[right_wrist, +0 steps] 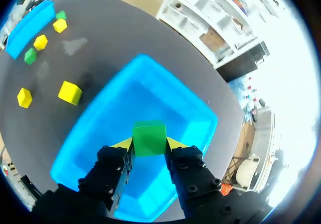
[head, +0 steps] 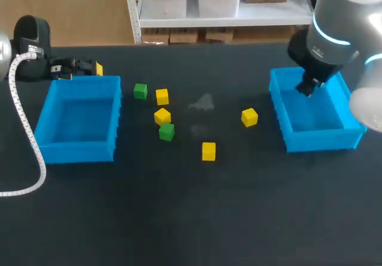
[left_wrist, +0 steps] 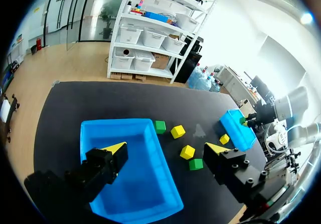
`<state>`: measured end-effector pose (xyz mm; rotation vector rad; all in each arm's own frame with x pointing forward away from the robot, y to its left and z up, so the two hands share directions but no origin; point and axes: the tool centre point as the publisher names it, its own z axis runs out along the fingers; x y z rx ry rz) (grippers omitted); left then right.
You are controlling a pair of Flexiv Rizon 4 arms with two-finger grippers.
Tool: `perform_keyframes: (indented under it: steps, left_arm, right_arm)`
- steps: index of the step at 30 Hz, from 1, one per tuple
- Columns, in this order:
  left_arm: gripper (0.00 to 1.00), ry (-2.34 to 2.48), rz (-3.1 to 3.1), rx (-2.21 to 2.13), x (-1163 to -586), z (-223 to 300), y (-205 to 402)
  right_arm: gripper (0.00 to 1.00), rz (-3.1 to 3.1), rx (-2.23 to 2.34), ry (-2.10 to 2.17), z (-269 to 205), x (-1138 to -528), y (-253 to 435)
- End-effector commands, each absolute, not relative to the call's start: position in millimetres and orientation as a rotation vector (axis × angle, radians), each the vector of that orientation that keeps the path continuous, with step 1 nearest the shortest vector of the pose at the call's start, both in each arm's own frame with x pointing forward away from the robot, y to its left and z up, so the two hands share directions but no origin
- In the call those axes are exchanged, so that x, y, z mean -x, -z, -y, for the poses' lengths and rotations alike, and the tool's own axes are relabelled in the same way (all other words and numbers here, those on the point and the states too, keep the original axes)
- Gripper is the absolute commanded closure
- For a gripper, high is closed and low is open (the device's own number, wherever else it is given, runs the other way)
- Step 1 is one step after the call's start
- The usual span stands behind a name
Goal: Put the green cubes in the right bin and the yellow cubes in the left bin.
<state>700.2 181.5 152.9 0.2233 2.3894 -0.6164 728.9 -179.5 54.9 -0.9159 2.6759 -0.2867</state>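
My right gripper [right_wrist: 149, 144] is shut on a green cube [right_wrist: 149, 138], held just above the inside of the right blue bin [right_wrist: 150, 98]. From the head view that gripper [head: 308, 90] hangs over the right bin [head: 280, 108] near its back wall. Two green cubes [head: 140, 90] [head: 166, 131] and several yellow cubes [head: 162, 116] [head: 249, 117] [head: 208, 151] lie on the black table between the bins. My left gripper [left_wrist: 165, 148] stands open and empty over the left bin [left_wrist: 135, 133]; in the head view it [head: 89, 68] sits behind that bin [head: 42, 123].
A white corrugated hose [head: 24, 129] runs down the table's left side beside the left bin. The black tabletop [head: 197, 212] stretches bare in front of the cubes. Both bins look empty inside.
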Motion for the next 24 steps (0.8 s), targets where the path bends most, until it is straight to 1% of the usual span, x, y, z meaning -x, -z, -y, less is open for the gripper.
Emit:
perform_keyframes:
  steps: [1, 3, 4, 5, 6, 7, 16, 19, 24]
  left_arm:
    - [0.0, 0.629, -2.379, -0.229, -699.6, -183.9, -151.1]
    - [0.0, 0.629, -2.379, -0.229, -699.6, -183.9, -151.1]
    - [0.0, 0.629, -2.379, -0.229, -699.6, -183.9, -151.1]
    - [0.0, 0.629, -2.379, -0.229, -699.6, -183.9, -151.1]
    - [0.0, 0.629, -2.379, -0.229, -699.6, -183.9, -151.1]
    - [0.0, 0.629, -2.379, -0.229, -699.6, -183.9, -151.1]
    - [0.0, 0.629, -2.379, -0.229, -699.6, -183.9, -151.1]
    - [0.0, 0.629, -2.379, -0.229, -699.6, -183.9, -151.1]
    - [0.0, 0.629, -2.379, -0.229, -699.6, -183.9, -151.1]
  right_arm:
    - [1.0, -2.633, 0.904, 0.269, 187.4, -719.4, -51.1]
    - [1.0, -2.633, 0.905, 0.267, 187.1, -719.0, -51.2]
    - [0.79, -2.629, 0.909, 0.267, 185.6, -718.7, -52.4]
    - [0.61, -2.627, 0.911, 0.27, 184.9, -718.8, -53.1]
    - [0.25, -2.624, 0.911, 0.273, 183.8, -719.8, -54.9]
    - [0.0, -2.617, 0.918, 0.274, 182.8, -720.8, -56.7]
    - [0.0, -2.534, 1.011, 0.303, 165.1, -734.1, -83.2]
    - [0.0, -2.487, 1.091, 0.315, 147.8, -739.0, -94.4]
    - [0.0, -2.393, 1.227, 0.31, 105.2, -744.1, -111.7]
